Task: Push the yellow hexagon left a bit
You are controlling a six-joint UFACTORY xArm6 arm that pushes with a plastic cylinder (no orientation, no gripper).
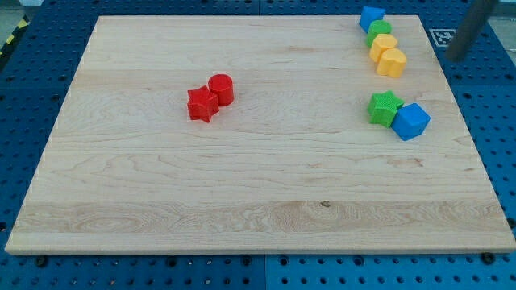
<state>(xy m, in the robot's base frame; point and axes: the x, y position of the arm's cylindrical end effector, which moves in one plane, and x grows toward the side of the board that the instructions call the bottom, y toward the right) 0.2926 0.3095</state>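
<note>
A yellow hexagon point(392, 62) lies near the board's top right, the second lowest in a short column of touching blocks: a blue block point(372, 17) and a green block point(379, 32) above it and a second yellow block point(384, 44) below it. My tip point(456, 57) is to the right of the hexagon, beyond the board's right edge, with a clear gap between them.
A green star point(384, 107) and a blue block point(412, 121) touch each other below the hexagon. A red star point(201, 105) and a red cylinder point(221, 89) sit together left of centre. The wooden board point(258, 193) lies on a blue pegboard point(492, 105).
</note>
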